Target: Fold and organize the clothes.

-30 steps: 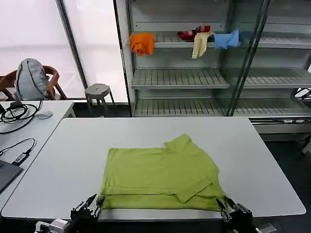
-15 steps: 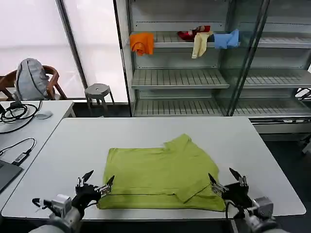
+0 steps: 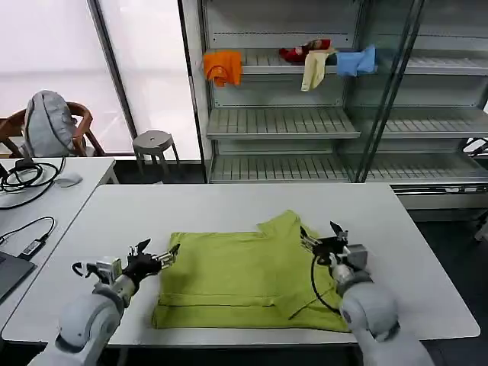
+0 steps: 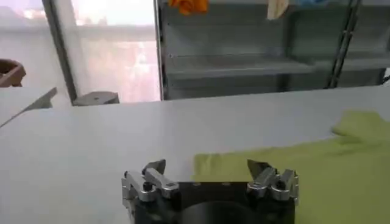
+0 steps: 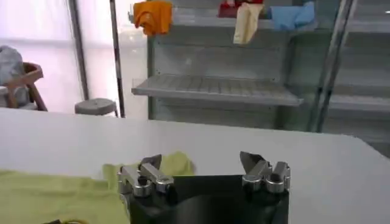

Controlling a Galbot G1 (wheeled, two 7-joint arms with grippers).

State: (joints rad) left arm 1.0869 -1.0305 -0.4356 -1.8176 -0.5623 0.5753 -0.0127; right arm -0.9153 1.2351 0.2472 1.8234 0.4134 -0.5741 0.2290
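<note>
The clothes are one yellow-green T-shirt (image 3: 244,278) lying flat on the white table (image 3: 229,206), with one sleeve folded in over its front right part. My left gripper (image 3: 160,250) hovers open at the shirt's left edge, near the far left corner. In the left wrist view that gripper (image 4: 206,164) has nothing between its fingers, and the shirt (image 4: 304,173) lies just beyond them. My right gripper (image 3: 320,232) is open above the shirt's far right part, by the raised sleeve. In the right wrist view the gripper (image 5: 201,158) is empty, with the shirt (image 5: 61,195) beneath it.
A metal shelf unit (image 3: 320,122) behind the table holds an orange garment (image 3: 223,67) and red, cream and blue ones (image 3: 328,59). A side table (image 3: 46,206) with cables stands at the left. A stool (image 3: 153,142) and a chair with a backpack (image 3: 47,123) are farther back.
Both grippers have left the table's front edge and travelled away from me along the shirt's sides, towards its far corners. The shirt lies much as before.
</note>
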